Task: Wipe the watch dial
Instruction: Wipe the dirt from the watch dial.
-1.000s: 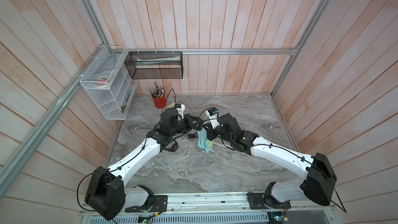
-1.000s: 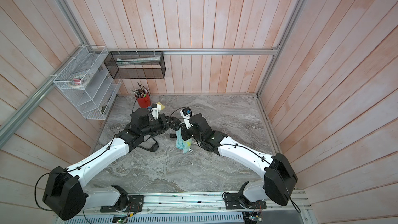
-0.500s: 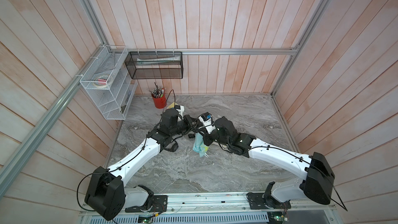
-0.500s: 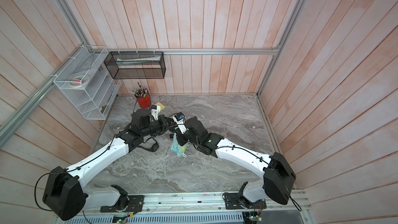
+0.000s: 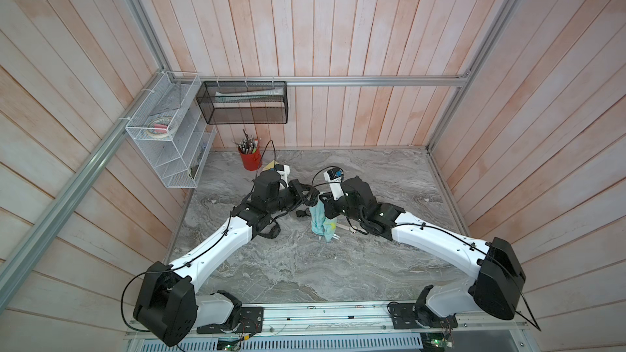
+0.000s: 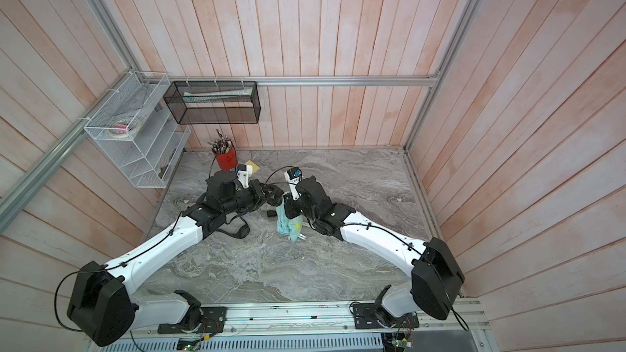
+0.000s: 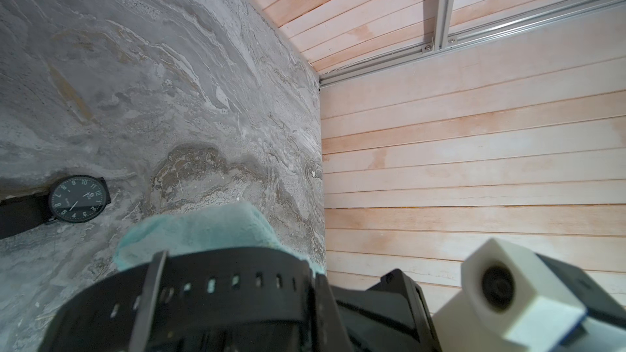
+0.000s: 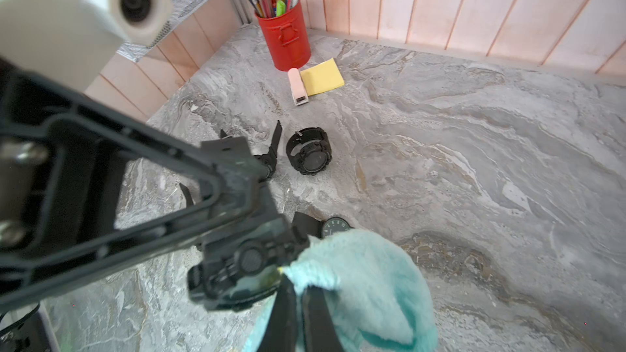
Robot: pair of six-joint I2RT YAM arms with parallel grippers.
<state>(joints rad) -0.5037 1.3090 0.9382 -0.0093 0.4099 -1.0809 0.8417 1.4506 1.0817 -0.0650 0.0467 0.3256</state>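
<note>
Teal on black: pinches cloth (image 8: 366,282) in shut right jaws, touches it to watch (image 8: 244,265) clamped in shut left jaws, aloft over mid-tabletop (image 5: 389,177). Leaves wide bare marble toward right wall and front edge; crowds back-left corner with red cup (image 8: 286,42), yellow notes (image 8: 321,77); spare watches (image 8: 310,155) just below.

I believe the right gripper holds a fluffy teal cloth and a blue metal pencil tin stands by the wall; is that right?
The metal pencil tin is red, not blue, as the right wrist view shows; the right gripper does hold the fluffy teal cloth.
</note>
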